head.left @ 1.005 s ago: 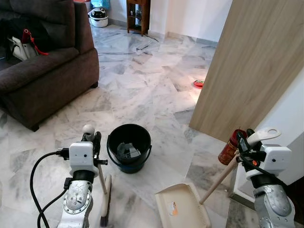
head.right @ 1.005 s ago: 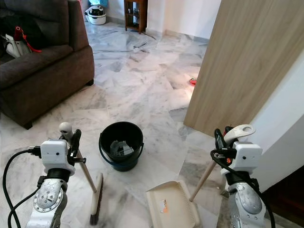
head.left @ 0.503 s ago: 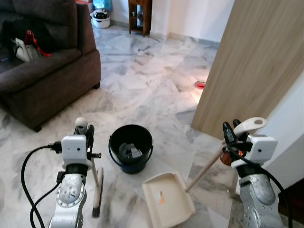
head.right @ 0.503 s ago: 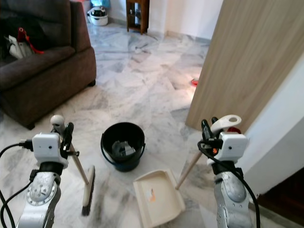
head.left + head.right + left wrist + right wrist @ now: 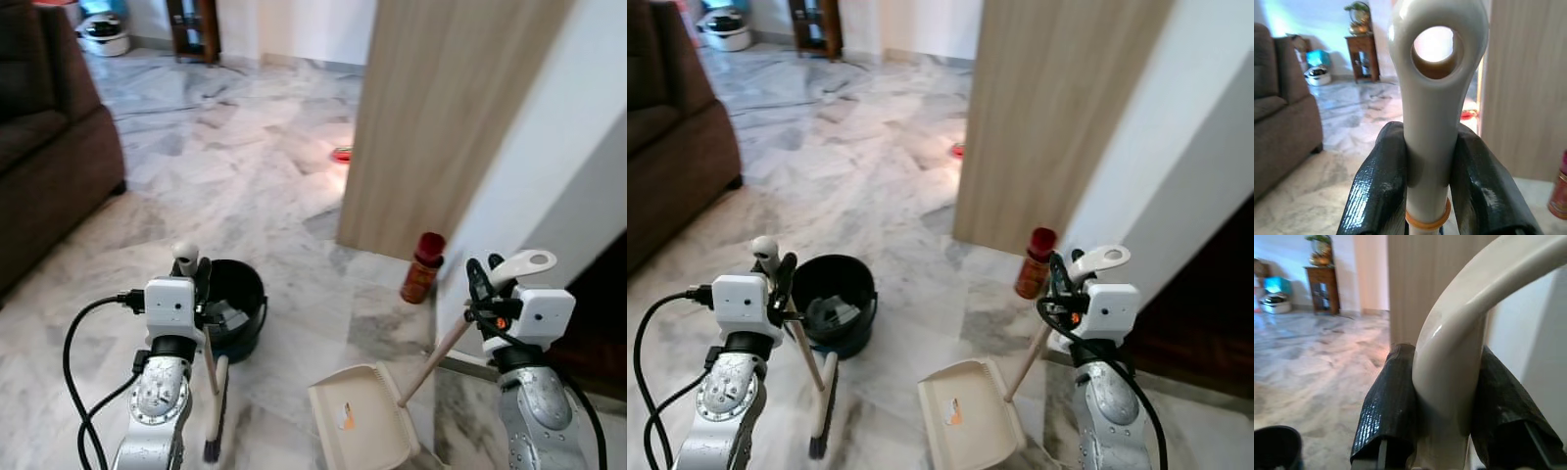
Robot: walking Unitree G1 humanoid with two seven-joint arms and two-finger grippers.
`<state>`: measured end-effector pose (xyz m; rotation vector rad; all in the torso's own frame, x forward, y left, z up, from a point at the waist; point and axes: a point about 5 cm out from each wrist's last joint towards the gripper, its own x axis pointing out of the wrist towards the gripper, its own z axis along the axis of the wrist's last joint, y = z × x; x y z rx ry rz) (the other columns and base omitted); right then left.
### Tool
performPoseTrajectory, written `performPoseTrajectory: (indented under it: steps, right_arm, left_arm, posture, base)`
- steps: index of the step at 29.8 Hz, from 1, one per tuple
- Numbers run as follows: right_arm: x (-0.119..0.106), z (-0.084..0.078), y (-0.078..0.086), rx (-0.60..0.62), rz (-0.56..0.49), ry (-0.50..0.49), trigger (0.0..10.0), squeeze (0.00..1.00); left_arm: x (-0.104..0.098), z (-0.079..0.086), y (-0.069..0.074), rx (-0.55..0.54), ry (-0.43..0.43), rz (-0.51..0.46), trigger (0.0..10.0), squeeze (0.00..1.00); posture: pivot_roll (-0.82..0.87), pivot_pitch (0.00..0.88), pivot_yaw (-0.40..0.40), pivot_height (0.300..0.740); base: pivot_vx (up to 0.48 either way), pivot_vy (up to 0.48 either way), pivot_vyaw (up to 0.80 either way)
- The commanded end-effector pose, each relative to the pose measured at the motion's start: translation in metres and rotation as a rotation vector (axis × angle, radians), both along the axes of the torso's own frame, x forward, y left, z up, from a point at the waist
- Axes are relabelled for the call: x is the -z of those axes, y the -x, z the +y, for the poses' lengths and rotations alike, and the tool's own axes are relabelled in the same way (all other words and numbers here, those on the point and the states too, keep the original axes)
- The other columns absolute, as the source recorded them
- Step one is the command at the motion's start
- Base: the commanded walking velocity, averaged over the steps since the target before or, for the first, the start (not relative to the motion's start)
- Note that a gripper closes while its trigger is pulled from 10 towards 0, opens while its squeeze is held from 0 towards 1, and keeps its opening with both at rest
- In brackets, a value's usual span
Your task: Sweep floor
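Left gripper (image 5: 1431, 181) clamps the broom (image 5: 210, 392) near its handle top; the shaft stands almost upright, bristles on the floor beside the bucket (image 5: 238, 305). Right gripper (image 5: 1442, 401) grips the dustpan (image 5: 364, 423) handle, which slants down-left to the pan lying flat on the floor.

Silver arms, white boxy wrist units, black cables, and long black textured fingers (image 5: 1378, 191)
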<state>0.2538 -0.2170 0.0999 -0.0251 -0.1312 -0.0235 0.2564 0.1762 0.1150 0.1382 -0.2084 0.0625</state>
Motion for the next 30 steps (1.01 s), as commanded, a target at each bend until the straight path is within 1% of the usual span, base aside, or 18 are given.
performPoseTrajectory:
  steps: [1, 6, 8, 12, 14, 18, 23, 28, 30]
  right_arm:
    - [-0.012, -0.001, 0.0, 0.012, -0.055, 0.01, 10.0, 0.0]
    - [-0.012, 0.002, -0.001, 0.02, -0.06, 0.009, 10.0, 0.0]
    - [-0.014, 0.003, 0.002, 0.012, -0.061, 0.006, 10.0, 0.0]
    - [-0.013, 0.006, 0.01, 0.009, -0.059, 0.011, 10.0, 0.0]
    - [-0.012, 0.009, 0.012, 0.001, -0.054, 0.019, 10.0, 0.0]
    - [-0.011, 0.012, 0.013, -0.007, -0.046, 0.02, 10.0, 0.0]
    - [-0.01, 0.013, 0.015, -0.009, -0.041, 0.018, 10.0, 0.0]
    - [-0.009, 0.019, 0.014, -0.02, -0.037, 0.007, 10.0, 0.0]
    - [-0.009, 0.019, 0.013, -0.022, -0.035, 0.008, 10.0, 0.0]
  left_arm:
    - [-0.015, 0.0, 0.002, 0.006, -0.012, -0.072, 10.0, 0.0]
    - [-0.011, -0.001, 0.0, 0.018, -0.01, -0.06, 10.0, 0.0]
    - [-0.014, -0.005, -0.003, 0.031, -0.007, -0.066, 10.0, 0.0]
    - [-0.014, -0.003, -0.003, 0.044, -0.014, -0.062, 10.0, 0.0]
    - [-0.013, -0.001, -0.001, 0.046, -0.023, -0.055, 10.0, 0.0]
    - [-0.009, 0.004, 0.008, 0.031, -0.033, -0.038, 10.0, 0.0]
    - [-0.009, 0.005, 0.01, 0.03, -0.031, -0.036, 10.0, 0.0]
    - [-0.009, 0.003, 0.009, 0.042, -0.031, -0.034, 10.0, 0.0]
    - [-0.009, 0.002, 0.009, 0.044, -0.029, -0.033, 10.0, 0.0]
  posture:
    - [0.05, 0.0, -0.048, 0.74]
    - [0.04, 0.0, -0.036, 0.74]
    - [0.04, 0.0, -0.029, 0.74]
    - [0.03, 0.0, -0.01, 0.74]
    - [0.03, 0.0, -0.012, 0.74]
    - [0.05, 0.0, -0.018, 0.74]
    - [0.04, 0.0, -0.016, 0.74]
    - [0.05, 0.0, -0.018, 0.74]
    - [0.05, 0.0, -0.018, 0.74]
  base:
    - [0.0, 0.0, -0.8]
    - [0.0, 0.0, -0.8]
    - [0.0, 0.0, -0.8]
    - [0.0, 0.0, -0.8]
    - [0.0, 0.0, -0.8]
    - [0.0, 0.0, -0.8]
    - [0.0, 0.0, -0.8]
    - [0.0, 0.0, -0.8]
    - [0.0, 0.0, -0.8]
